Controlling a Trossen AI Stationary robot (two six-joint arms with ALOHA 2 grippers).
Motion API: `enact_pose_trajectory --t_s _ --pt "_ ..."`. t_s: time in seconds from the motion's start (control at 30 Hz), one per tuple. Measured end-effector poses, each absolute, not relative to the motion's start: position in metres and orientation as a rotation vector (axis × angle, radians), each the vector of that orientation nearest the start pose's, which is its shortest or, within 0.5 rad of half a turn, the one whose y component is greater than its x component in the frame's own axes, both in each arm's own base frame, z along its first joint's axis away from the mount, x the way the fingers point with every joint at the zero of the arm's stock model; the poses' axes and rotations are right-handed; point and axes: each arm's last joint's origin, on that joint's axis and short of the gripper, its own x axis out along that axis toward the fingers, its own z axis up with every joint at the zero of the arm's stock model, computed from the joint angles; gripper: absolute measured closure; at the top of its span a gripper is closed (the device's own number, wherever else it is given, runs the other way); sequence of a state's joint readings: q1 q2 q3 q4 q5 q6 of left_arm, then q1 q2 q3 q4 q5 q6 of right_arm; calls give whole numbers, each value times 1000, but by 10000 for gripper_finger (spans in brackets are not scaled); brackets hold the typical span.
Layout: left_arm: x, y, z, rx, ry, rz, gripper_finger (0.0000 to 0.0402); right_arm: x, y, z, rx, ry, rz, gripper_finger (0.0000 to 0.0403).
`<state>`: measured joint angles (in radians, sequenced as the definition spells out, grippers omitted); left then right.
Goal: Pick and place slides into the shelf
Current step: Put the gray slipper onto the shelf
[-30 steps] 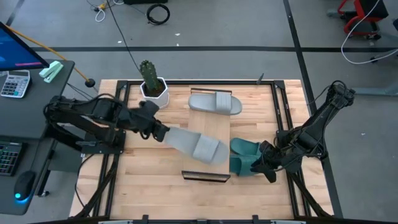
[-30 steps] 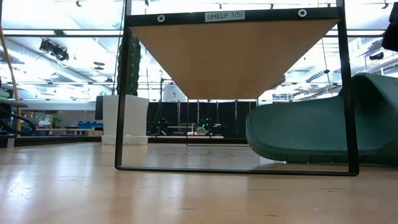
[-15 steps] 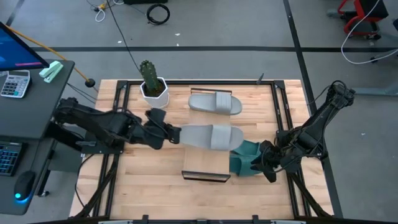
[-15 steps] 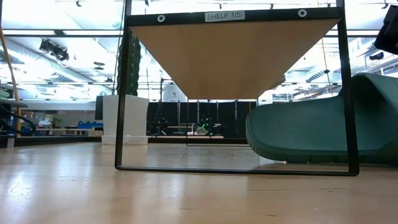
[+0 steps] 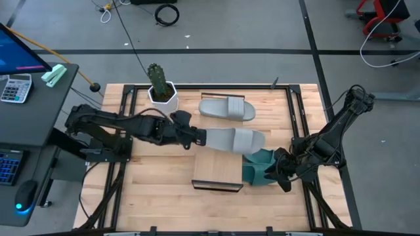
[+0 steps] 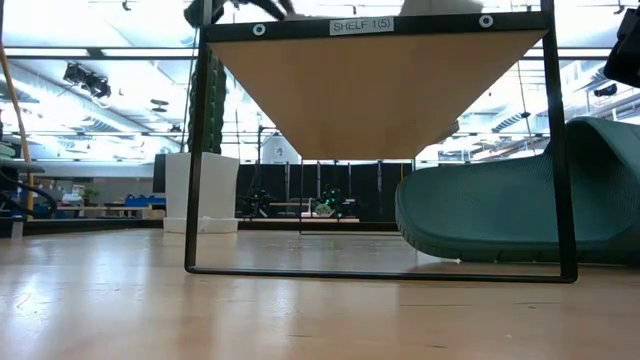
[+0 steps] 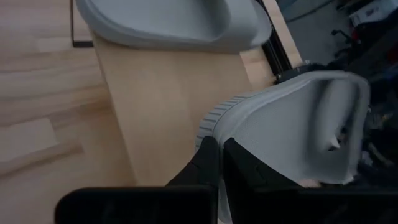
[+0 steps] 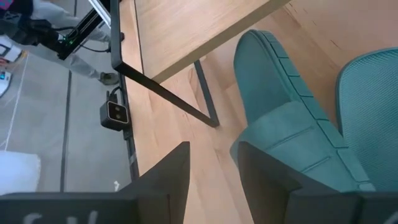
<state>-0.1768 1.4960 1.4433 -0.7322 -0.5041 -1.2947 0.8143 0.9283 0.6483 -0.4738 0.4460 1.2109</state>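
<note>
My left gripper (image 5: 197,136) reaches from the table's left, shut on a light grey slide (image 5: 234,139) that lies crosswise above the middle of the shelf (image 5: 216,172). A second grey slide (image 5: 227,109) rests sole-down on the shelf's far end. Two teal slides (image 5: 258,165) lie on the tabletop at the shelf's right side, and one shows in the low view (image 6: 500,215). My right gripper (image 5: 279,173) stands open beside them, with bare wood between its fingers (image 8: 214,171). My left gripper pinches the grey slide's end rim (image 7: 213,126) between its two fingers. They come from the table's left, slanting down, along the slide's length. The slide sticks out beyond them, about level, its footbed facing up; whether it touches the board I cannot tell. My right gripper has one finger (image 8: 261,168) against the edge of a teal slide (image 8: 292,112) in its wrist view; whether they touch I cannot tell.
A potted cactus (image 5: 159,86) stands at the far left of the tabletop, near the shelf's far end. The shelf's dark frame legs (image 6: 195,150) rise from the table. A desk with a calculator (image 5: 14,87) sits off the table's left.
My left gripper has carried the grey slide toward the table's right and a little toward the far edge, sinking somewhat. The slide has turned from a slant over the shelf's left edge to lie crosswise over the shelf's middle.
</note>
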Motion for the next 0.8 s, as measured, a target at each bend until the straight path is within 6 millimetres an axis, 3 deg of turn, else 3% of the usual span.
enact_pose_trajectory --t_s 0.33,0.5,0.8 --pt "320 -11 351 -965 404 696 392 134 124 241 719 710 -59 261" --pt "318 1 346 -979 498 690 391 134 124 241 719 710 -60 261" --pt "323 22 331 -1032 488 664 390 135 124 241 720 691 -69 261"
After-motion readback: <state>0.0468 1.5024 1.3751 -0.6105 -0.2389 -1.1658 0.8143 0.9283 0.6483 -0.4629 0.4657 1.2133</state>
